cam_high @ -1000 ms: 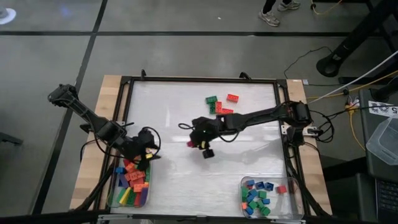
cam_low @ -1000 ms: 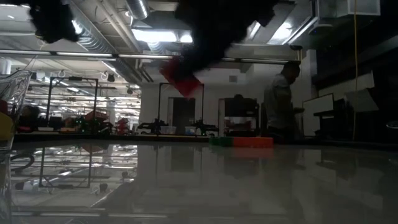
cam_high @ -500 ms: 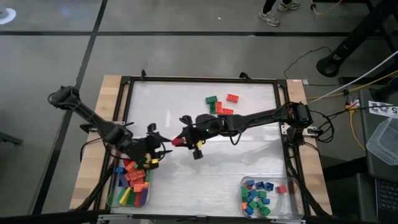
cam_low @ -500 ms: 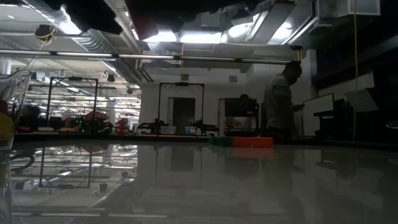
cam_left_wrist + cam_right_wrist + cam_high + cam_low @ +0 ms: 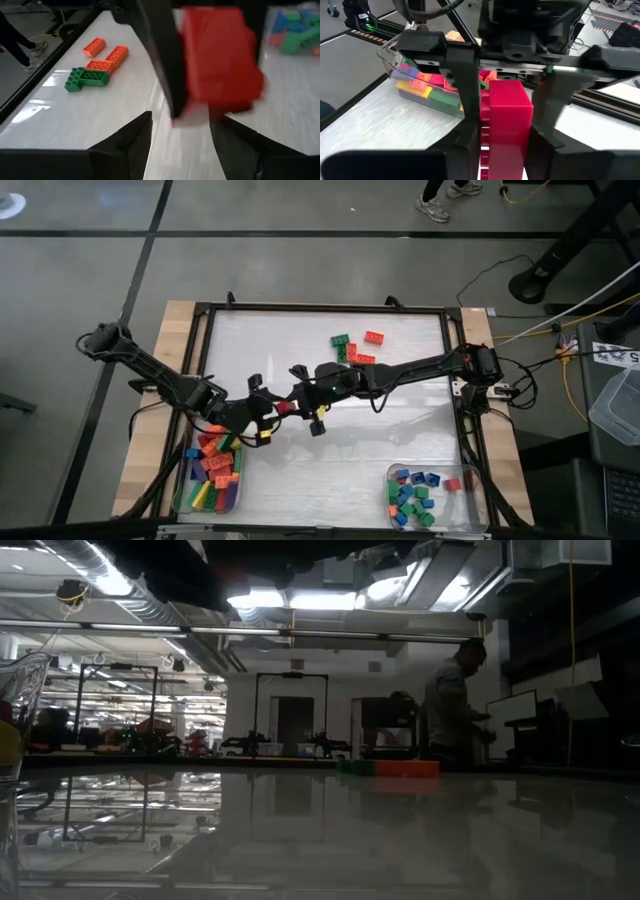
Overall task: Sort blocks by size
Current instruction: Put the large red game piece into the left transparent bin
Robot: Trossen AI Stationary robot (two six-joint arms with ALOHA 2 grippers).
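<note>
Grey floor surrounds the white desk (image 5: pixel 330 470), which sits in a black frame on a wooden base, and at the far edge of the high view we see a person's shoes on the floor. Over the middle left of the desk our two arms meet. The right claw (image 5: pixel 289 406) is clamped on a red block (image 5: pixel 502 120), which our right wrist view shows upright between its dark fingers (image 5: pixel 462 100). The left claw (image 5: pixel 262 406) faces it from the left with its fingers apart, one on either side of the same red block (image 5: pixel 217 55); we cannot tell whether they touch it. At the near left corner stands a clear tray (image 5: pixel 180 498) heaped with long blocks (image 5: pixel 213 470) in red, orange, yellow, green, blue and purple. At the near right corner a second clear tray (image 5: pixel 478 490) holds small square blocks (image 5: pixel 412 495), mostly blue and green with one red. Toward the far side of the desk, right of centre, a few loose blocks (image 5: pixel 352 348) lie together, green, orange and red; the left wrist view shows them as two green and three orange pieces (image 5: pixel 95 62) lying flat. In the low view a person (image 5: pixel 452 705) stands in the room beyond the desk, by a dark frame and workshop benches under ceiling lights.
</note>
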